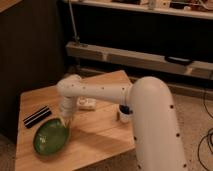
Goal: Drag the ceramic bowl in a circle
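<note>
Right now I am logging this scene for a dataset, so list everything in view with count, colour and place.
ceramic bowl: one, glossy green, front left of the table
flat bar-shaped item: one, black, left side of the table, just behind the bowl
small box-like item: one, white, mid-table, beside the arm
cup: one, white with a dark blue top, right side of the table, partly hidden by the arm
table: one, light wood, centre of view
shelving: grey, behind the table
cables: dark, on the floor at right
arm: one, white, reaching across the table from the right
gripper: one, pale, at the bowl's far right rim
</note>
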`<state>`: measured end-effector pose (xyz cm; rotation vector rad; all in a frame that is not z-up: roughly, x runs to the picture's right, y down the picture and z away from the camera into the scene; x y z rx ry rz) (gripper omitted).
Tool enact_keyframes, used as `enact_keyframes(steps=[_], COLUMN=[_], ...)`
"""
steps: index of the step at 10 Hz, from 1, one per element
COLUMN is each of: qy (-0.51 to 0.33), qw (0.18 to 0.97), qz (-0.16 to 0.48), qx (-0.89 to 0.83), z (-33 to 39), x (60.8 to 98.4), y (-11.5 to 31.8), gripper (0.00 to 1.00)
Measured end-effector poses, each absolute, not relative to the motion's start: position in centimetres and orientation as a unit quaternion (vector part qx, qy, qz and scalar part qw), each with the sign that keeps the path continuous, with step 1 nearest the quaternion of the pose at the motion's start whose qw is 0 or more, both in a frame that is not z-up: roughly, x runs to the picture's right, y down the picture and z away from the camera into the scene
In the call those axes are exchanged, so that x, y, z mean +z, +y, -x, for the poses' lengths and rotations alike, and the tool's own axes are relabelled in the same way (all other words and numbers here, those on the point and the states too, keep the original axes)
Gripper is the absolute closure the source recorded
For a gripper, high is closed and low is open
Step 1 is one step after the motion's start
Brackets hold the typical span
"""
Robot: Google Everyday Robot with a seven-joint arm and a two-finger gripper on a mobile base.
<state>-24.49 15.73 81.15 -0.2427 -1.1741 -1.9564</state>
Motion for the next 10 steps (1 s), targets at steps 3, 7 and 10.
enact_keyframes(steps=[3,7,10], qy=[-0.460,-0.452,-0.443], qw=[0.435,0.490,0.537], qz=[0.103,0.106,0.103], qx=[-0.767,-0.738,-0.710], z=[25.2,19.9,12.0], x=[82.9,83.6,82.3], y=[12.4,11.4,11.4], gripper=[1.00,1.00,1.00])
